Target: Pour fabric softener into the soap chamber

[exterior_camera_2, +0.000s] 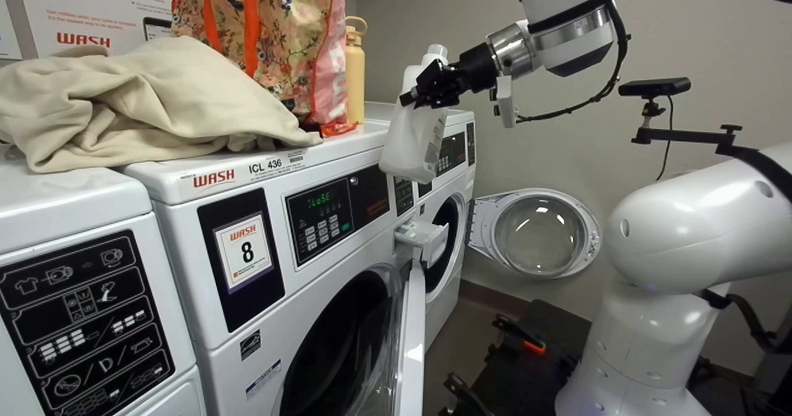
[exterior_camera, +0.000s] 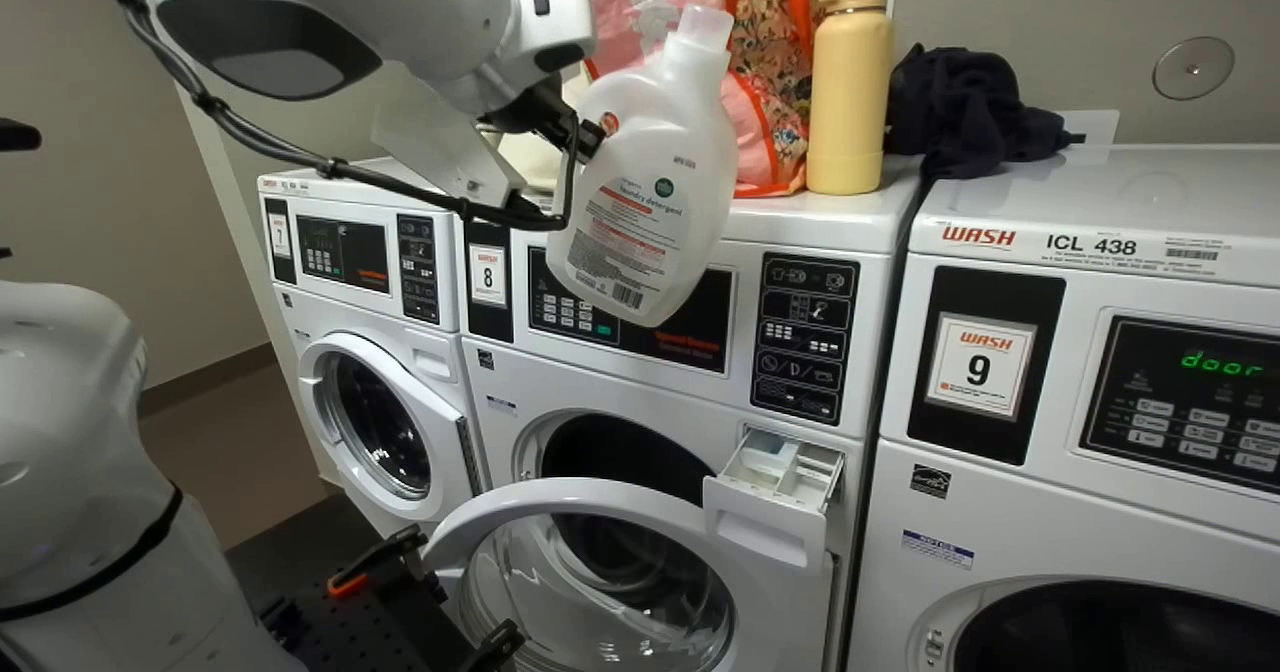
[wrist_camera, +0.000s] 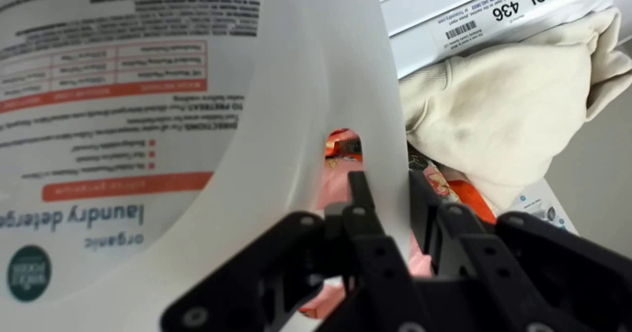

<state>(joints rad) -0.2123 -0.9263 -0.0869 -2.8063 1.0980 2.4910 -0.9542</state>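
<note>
There are three washers, one detergent jug, one pulled-out dispenser drawer, one water bottle, one floral bag and two crumpled cloths.

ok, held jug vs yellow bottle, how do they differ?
Support: the jug is held up by the gripper; the yellow bottle stands on washer 8.
Pose: the jug is tilted; the yellow bottle is upright.
Look: the jug is whitish and wide-bodied; the yellow bottle is slim and straight-sided.
Shared: both narrow toward the top.
</note>
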